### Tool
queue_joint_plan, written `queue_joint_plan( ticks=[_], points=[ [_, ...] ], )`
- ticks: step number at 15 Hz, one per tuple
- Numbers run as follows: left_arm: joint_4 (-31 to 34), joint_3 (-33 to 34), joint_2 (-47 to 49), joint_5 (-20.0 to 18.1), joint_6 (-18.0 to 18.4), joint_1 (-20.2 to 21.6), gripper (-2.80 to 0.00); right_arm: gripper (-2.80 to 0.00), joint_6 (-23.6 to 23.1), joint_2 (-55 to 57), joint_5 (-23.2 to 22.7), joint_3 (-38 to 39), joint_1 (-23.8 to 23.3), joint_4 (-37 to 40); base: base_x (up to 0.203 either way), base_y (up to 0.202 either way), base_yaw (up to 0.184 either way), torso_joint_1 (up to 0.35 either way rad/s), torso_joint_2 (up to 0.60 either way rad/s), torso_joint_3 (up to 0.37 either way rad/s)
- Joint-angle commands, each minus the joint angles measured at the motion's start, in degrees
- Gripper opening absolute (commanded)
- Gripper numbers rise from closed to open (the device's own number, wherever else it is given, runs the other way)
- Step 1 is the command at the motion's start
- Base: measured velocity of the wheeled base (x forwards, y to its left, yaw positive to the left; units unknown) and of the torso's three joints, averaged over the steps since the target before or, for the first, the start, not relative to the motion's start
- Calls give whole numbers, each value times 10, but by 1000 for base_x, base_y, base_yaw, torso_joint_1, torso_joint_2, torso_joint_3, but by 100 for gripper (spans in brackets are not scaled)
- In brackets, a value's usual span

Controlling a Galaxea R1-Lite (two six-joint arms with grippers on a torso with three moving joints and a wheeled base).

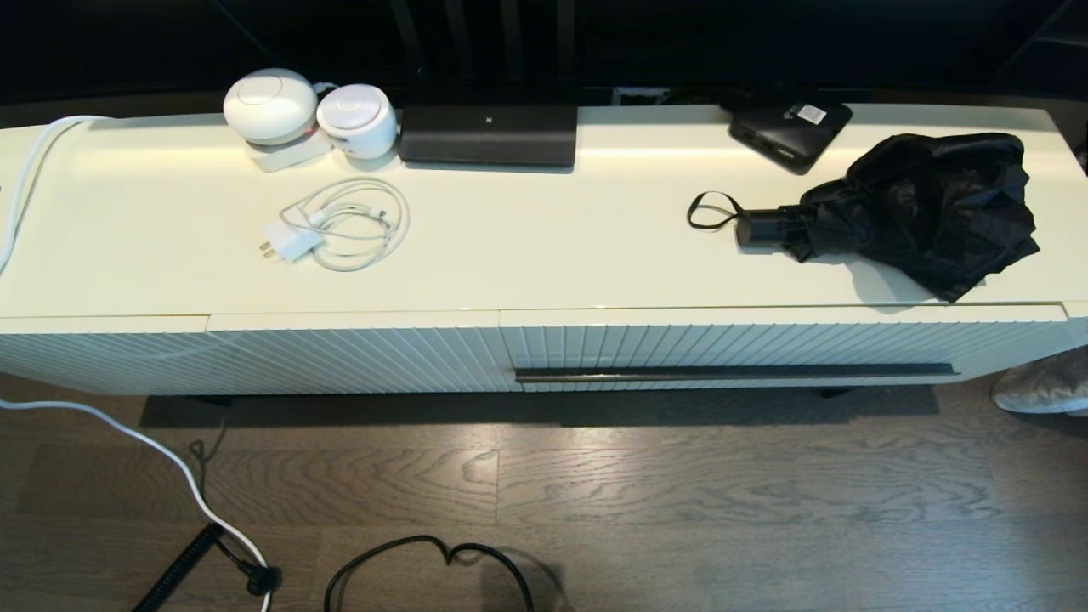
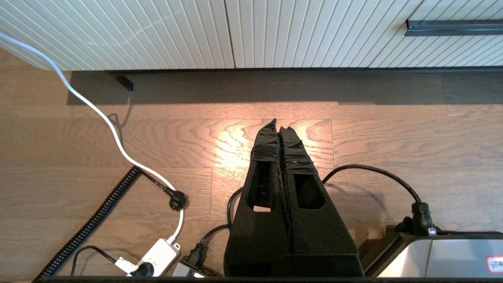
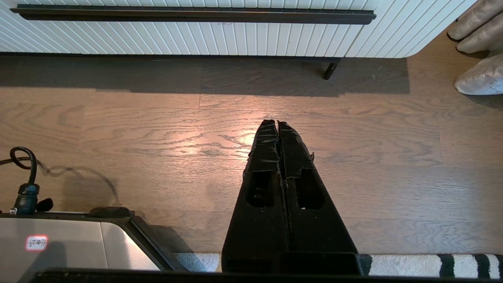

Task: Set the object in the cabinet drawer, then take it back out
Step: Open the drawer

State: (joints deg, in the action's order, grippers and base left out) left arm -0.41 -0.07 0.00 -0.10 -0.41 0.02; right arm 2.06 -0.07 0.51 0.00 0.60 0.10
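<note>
My left claw point(image 2: 278, 126) hangs low over the wooden floor point(image 2: 393, 129), its two black fingers pressed together with nothing between them. Ahead of it is the cabinet's ribbed cream panel point(image 2: 157, 31). A white cable point(image 2: 106, 122) and a black coiled cord point(image 2: 94, 220) trail over the boards near it.

My right claw point(image 3: 278, 124) hangs the same way over the floor, fingers together and empty, facing the cabinet drawer point(image 3: 235, 37) and the long dark handle bar point(image 3: 192, 15) across its ribbed front. The drawer sits flush with the cabinet front, closed.

From my head view neither arm shows. The umbrella point(image 1: 922, 208) lies on the cabinet's top surface point(image 1: 544, 246) towards its right end, above the drawer. Its wrinkled black fabric is spread loosely to the right, its short handle point(image 1: 763, 228) points left and its thin wrist loop point(image 1: 712, 210) lies flat on the surface beyond the handle. Just behind it is a flat black box point(image 1: 790, 132) with a white label. On the left part of the surface lie a coiled white charger cable point(image 1: 340, 225), two round white devices point(image 1: 310, 110) and a black router point(image 1: 489, 127).
</note>
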Motion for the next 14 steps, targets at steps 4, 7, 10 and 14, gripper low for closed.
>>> queue_joint_plan(
  ticks=[4,7,10,14],
  points=[
    [0,0,0,0,0,0,-280,-280,-1,-2,-1,1,0,0,0,0,0,0,0,0],
    [0,0,0,0,0,0,-280,-280,-7,-2,5,0,0,4,0,0,0,0,0,0],
    [0,0,0,0,0,0,-280,-280,-12,-3,5,1,0,-3,0,0,0,0,0,0],
    [0,0,0,0,0,0,-280,-280,-29,19,-2,-134,0,61,0,0,0,0,0,0]
  ],
)
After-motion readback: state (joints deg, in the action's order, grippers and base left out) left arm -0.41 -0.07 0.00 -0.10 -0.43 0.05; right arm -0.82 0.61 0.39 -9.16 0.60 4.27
